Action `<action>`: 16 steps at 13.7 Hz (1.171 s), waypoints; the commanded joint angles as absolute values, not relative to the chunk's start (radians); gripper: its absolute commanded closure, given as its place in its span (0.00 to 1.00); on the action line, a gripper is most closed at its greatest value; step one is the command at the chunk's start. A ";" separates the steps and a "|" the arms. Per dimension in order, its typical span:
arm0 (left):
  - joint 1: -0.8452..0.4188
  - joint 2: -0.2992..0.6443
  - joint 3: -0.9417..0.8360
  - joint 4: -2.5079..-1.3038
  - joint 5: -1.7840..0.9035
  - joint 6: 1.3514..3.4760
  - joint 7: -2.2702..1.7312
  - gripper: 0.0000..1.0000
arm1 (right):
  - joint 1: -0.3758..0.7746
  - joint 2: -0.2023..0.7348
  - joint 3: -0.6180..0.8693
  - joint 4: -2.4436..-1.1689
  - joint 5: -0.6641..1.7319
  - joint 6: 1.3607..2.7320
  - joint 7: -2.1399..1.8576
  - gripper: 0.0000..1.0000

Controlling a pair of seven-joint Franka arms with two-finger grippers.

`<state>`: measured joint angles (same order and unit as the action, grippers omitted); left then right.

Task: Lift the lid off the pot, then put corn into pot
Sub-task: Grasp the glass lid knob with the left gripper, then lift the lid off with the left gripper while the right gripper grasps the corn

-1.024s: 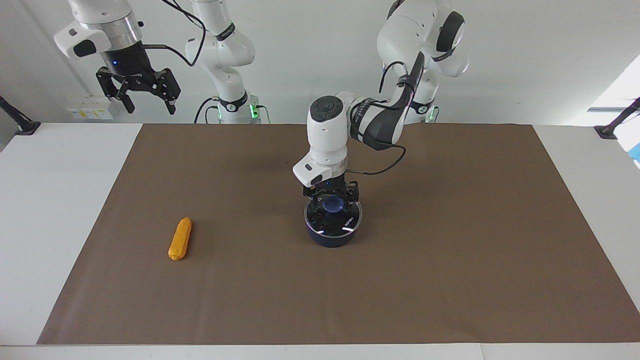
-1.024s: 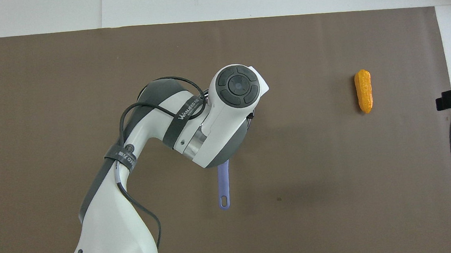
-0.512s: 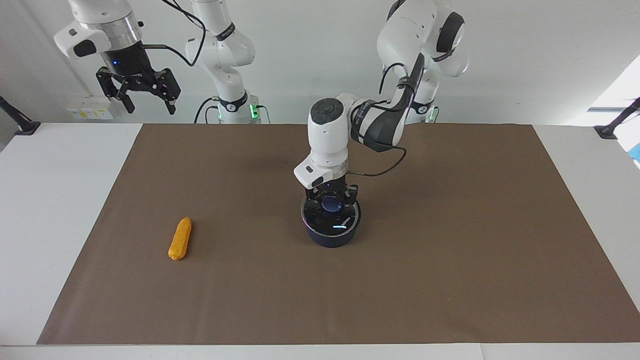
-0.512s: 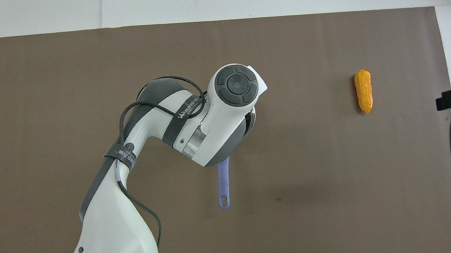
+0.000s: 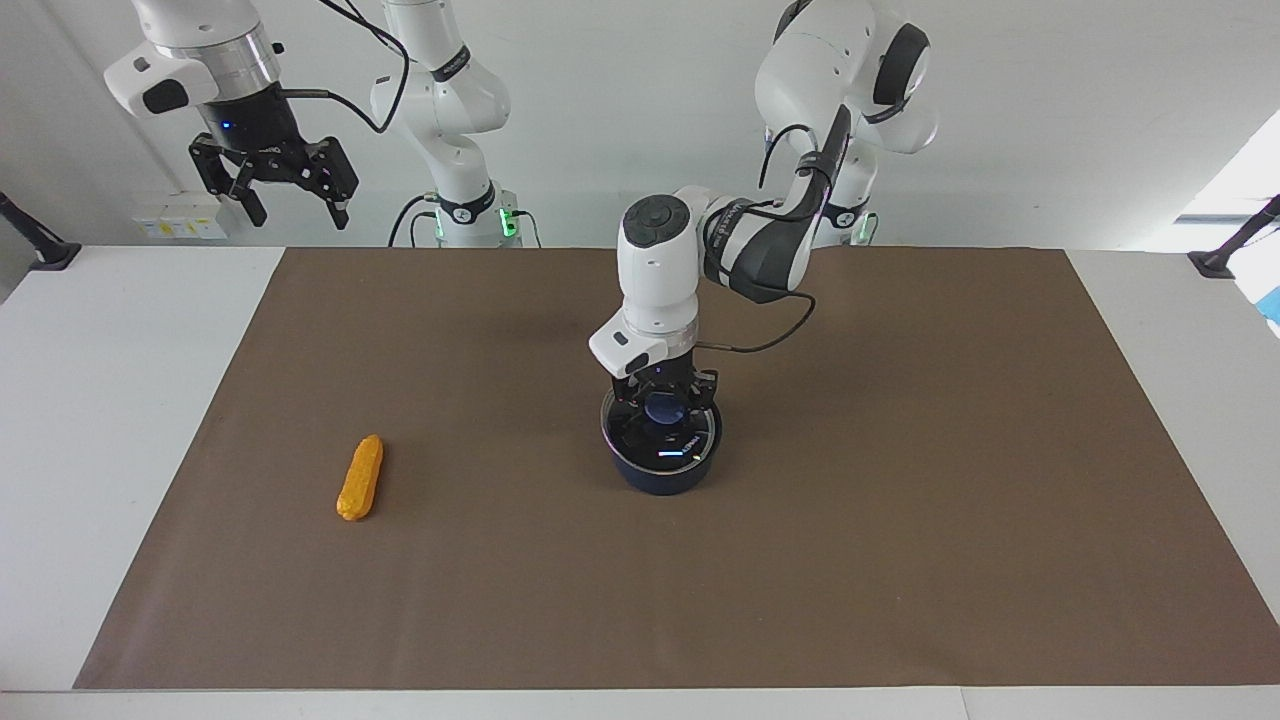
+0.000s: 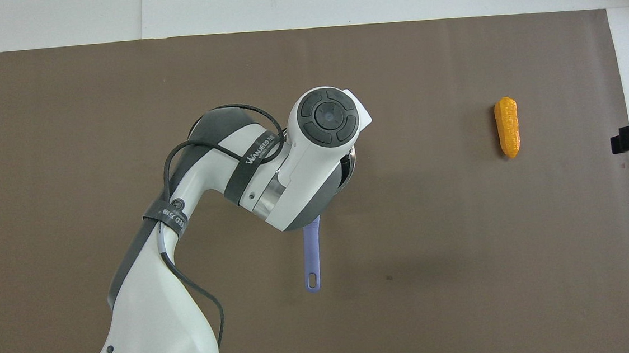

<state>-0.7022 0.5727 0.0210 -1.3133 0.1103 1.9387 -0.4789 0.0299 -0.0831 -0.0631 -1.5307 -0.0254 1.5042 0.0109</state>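
The dark blue pot (image 5: 662, 478) stands on the middle of the brown mat; its long blue handle (image 6: 313, 255) points toward the robots. The clear glass lid (image 5: 668, 450) sits at the pot's top, shifted slightly off its rim. My left gripper (image 5: 665, 408) comes straight down onto it and is shut on the blue knob. In the overhead view the left wrist hides the pot and gripper. The orange-yellow corn (image 5: 360, 478) lies on the mat toward the right arm's end and also shows in the overhead view (image 6: 507, 127). My right gripper (image 5: 280, 200) waits open, high over the table's edge.
The brown mat (image 5: 900, 500) covers most of the white table. The left arm's elbow and cable hang over the mat between the pot and the robots. A black clamp (image 5: 1225, 255) stands at the table's edge near the left arm's end.
The lid has shifted slightly toward the right arm's end, and the lid's rim now sits a little off the pot's edge. The right arm has barely moved.
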 commanded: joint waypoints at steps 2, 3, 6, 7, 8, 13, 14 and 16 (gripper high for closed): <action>-0.675 0.516 0.031 -1.298 0.120 1.864 -0.479 1.00 | 0.032 -0.101 -0.049 -1.580 -0.014 1.531 -0.018 0.00; -0.664 0.503 0.029 -1.299 0.118 1.855 -0.477 1.00 | 0.041 -0.080 -0.049 -1.601 -0.014 1.564 -0.020 0.00; -0.614 0.442 0.028 -1.311 0.100 1.853 -0.404 1.00 | 0.044 0.009 -0.049 -1.640 -0.014 1.727 -0.041 0.00; -0.611 0.425 0.029 -1.336 0.100 1.847 -0.387 1.00 | 0.044 0.049 -0.049 -1.640 -0.014 1.771 -0.084 0.00; -0.585 0.398 0.028 -1.377 0.100 1.851 -0.371 1.00 | 0.043 0.092 -0.049 -1.640 -0.014 1.826 -0.134 0.00; -0.457 0.322 0.028 -1.528 0.100 1.867 -0.190 1.00 | 0.011 0.311 -0.051 -1.651 -0.014 2.089 -0.288 0.00; -0.437 0.321 0.026 -1.537 0.097 1.868 -0.169 1.00 | 0.002 0.340 -0.051 -1.652 -0.014 2.136 -0.297 0.00; -0.394 0.295 0.028 -1.600 0.100 1.911 -0.097 1.00 | -0.012 0.391 -0.051 -1.654 -0.014 2.163 -0.305 0.00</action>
<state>-0.4266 0.3605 0.0344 -1.5000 0.1070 1.8575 -0.1503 0.0081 0.3633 -0.0561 -1.6557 -0.0253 2.1405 -0.2670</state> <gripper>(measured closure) 0.410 0.000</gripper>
